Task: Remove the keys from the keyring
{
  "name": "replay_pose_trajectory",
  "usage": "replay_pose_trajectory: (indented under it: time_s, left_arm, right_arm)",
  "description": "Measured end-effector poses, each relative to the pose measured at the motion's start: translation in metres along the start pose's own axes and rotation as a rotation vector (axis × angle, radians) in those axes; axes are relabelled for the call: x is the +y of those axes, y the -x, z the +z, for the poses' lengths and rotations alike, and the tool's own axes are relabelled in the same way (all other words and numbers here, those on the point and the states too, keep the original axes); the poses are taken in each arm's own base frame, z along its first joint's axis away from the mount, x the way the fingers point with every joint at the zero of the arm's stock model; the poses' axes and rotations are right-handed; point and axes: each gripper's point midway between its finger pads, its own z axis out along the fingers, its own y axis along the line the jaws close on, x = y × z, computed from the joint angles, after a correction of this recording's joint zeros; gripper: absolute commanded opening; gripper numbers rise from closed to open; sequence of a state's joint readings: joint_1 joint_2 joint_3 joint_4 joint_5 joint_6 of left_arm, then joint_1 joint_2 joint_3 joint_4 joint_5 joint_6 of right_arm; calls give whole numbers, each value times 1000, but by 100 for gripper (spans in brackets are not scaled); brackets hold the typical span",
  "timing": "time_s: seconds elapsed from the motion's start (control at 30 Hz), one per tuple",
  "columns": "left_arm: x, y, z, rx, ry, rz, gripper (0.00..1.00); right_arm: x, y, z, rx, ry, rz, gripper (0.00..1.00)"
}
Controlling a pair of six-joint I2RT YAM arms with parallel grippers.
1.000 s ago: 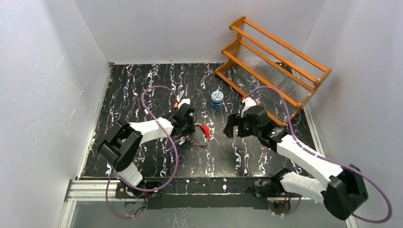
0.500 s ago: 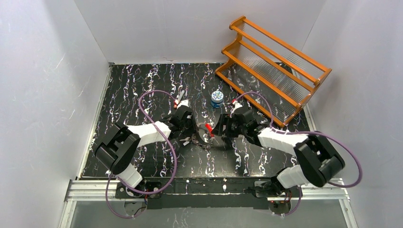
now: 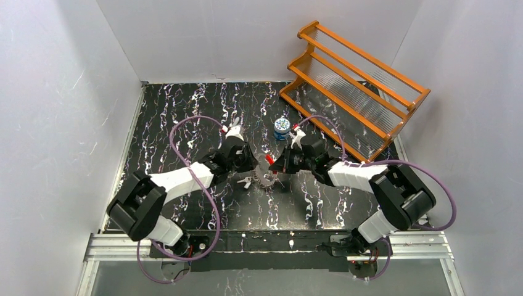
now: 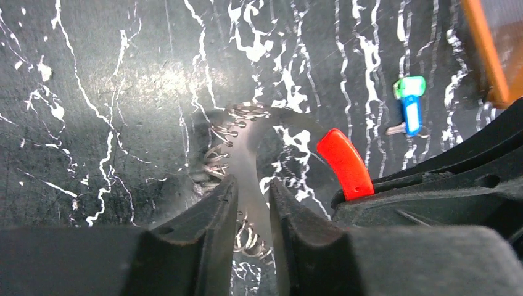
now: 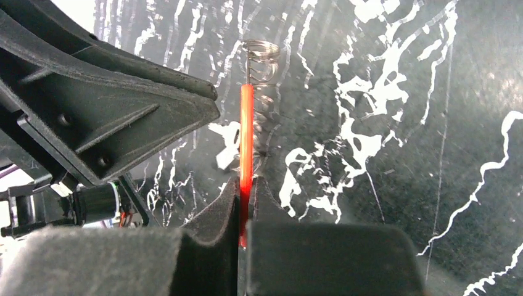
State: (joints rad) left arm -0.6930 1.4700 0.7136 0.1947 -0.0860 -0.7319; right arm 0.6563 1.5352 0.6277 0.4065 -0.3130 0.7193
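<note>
Now the left claw (image 4: 253,186) narrowly pinches the keyring (image 4: 245,161), and the right claw (image 5: 245,184) clamps its red section (image 5: 247,123).

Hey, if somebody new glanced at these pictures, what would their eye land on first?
The two grippers nose to nose at mid-table: the right gripper pinches the keyring's bright red section, and the left gripper clamps its silvery band. Next comes the orange rack at the far right, with a small blue tin just left of it.
</note>
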Motion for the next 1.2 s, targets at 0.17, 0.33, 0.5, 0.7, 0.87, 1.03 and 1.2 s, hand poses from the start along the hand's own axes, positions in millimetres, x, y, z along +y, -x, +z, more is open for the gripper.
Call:
replay_pose_trajectory:
  time_s: [0.17,0.33,0.5,0.7,0.87,1.03,1.2]
  left_arm:
    - [-14,26,-22,-72,-56,39,67]
    - [-36,73,-61,-174,-128,113,87]
    - [-74,124,-112,-273,-241,262,92]
    - [-103,152,-164,-366,-338,520,93]
    - [-110,139,-169,-330,-412,659,93]
    - [-101,104,-155,-263,-480,671,94]
    - [-75,58,-136,-186,-497,568,94]
  right_arm:
    - [23,22,-16,-50,46,-115,1]
    - [51,58,-44,-126,76,-276,1]
    - [75,89,-76,-199,70,-428,1]
    - [92,100,-110,-250,59,-563,1]
    - [87,87,-123,-193,37,-615,1]
    - [82,86,-131,-137,34,-614,1]
    - [82,92,-135,-151,43,-526,1]
